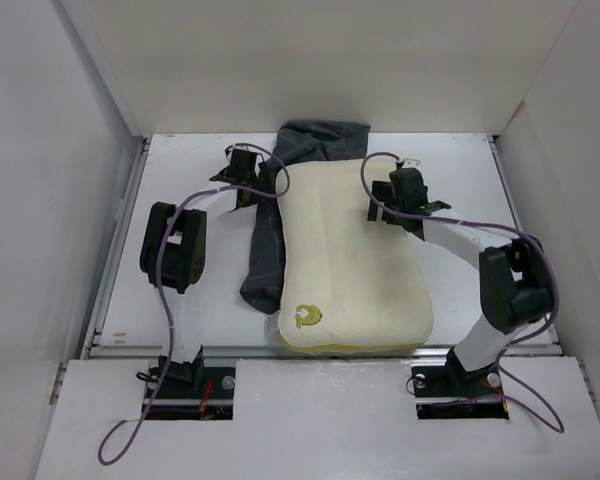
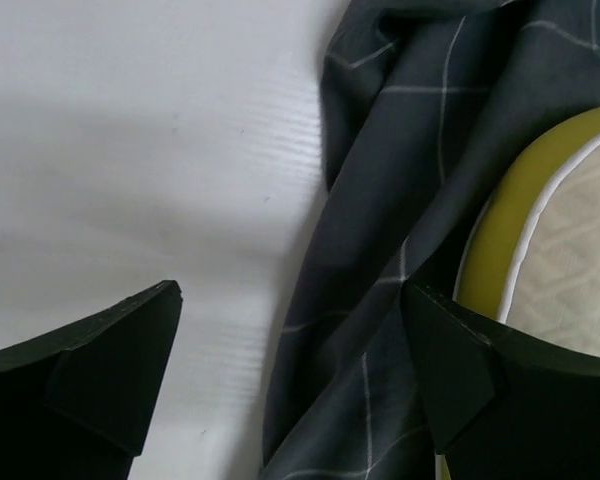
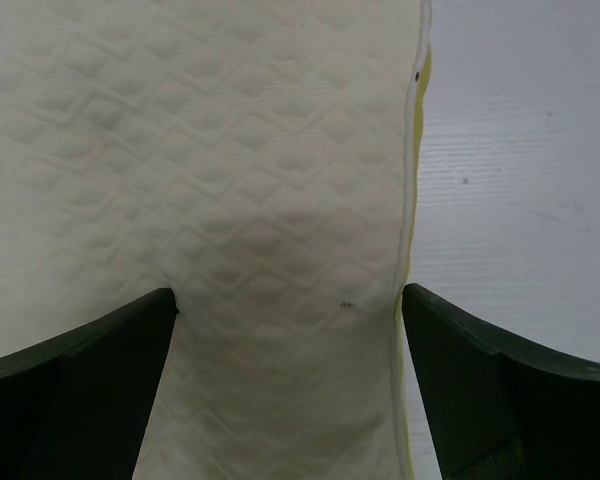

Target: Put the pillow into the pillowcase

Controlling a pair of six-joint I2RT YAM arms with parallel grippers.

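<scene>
Both gaping: left tool (image 2: 290, 297) above pillowcase (image 2: 400, 180), right tool (image 3: 290, 300) above pillow (image 3: 230, 150) edge.

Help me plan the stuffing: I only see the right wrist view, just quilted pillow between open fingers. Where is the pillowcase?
Observer: The pillowcase lies bunched along the pillow's left side and beyond its far end.
Operator: Is the left gripper holding it?
Observer: No. The left gripper is open, above the grey fabric beside the pillow's yellow edge.
Operator: Any of the pillow inside yet?
Observer: None in the top view; its upper face shows uncovered.
</scene>
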